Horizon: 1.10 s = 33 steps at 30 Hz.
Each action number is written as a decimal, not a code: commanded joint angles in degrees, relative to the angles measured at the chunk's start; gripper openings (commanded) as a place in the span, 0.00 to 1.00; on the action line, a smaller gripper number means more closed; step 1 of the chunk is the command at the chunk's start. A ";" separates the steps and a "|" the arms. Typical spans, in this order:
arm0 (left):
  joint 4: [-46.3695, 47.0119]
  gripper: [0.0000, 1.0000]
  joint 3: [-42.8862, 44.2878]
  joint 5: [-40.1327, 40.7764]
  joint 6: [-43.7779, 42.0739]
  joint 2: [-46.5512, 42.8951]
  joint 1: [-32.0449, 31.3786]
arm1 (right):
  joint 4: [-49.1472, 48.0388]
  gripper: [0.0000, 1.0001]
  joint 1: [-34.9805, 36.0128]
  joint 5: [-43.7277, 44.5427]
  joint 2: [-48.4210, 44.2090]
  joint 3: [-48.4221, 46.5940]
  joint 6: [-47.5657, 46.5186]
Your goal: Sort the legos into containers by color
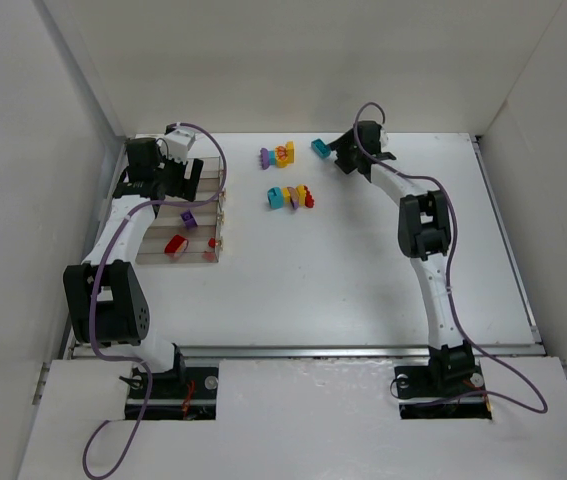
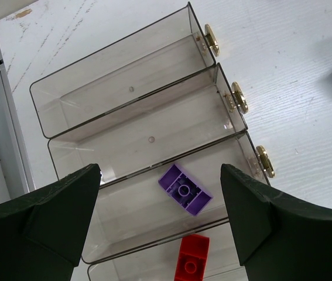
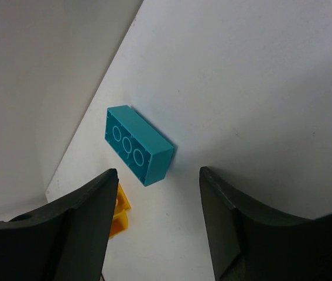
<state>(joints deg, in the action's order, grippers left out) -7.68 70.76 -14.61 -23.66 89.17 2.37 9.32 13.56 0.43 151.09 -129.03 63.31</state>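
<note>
Right claw (image 3: 158,178) released beside teal brick (image 3: 136,143) (underside tubes visible only from wrist)

The slim white-tubed left arm (image 1: 123,232) and right arm (image 1: 441,300) share chunky black joint housings (image 1: 108,305), looping purple cables (image 1: 87,455), black bases (image 1: 173,392) and matte dark wedge-shaped fingers (image 2: 43,225).

Clear smoky plastic containers (image 2: 125,111), brass-coloured knobs (image 2: 212,38)

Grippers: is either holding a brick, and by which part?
Neither: left gripper hangs open over the bins; right gripper open near the teal brick, no contact.
</note>
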 commanded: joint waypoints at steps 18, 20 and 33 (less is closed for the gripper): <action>1.44 0.81 -0.36 -0.33 0.81 -2.15 0.35 | 2.81 0.46 0.50 -3.24 3.43 -2.28 13.94; 1.44 0.81 -0.36 -0.33 0.81 -2.15 0.35 | 2.28 0.44 0.50 -2.62 3.43 -2.28 13.95; 1.44 0.81 -0.36 0.20 0.81 -2.15 0.35 | 1.75 0.21 0.50 -2.10 4.48 -2.80 16.14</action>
<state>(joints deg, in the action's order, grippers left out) -7.57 70.74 -14.52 -23.49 89.17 2.37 9.52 13.56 -2.81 153.69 -130.52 78.87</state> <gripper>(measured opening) 0.807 0.232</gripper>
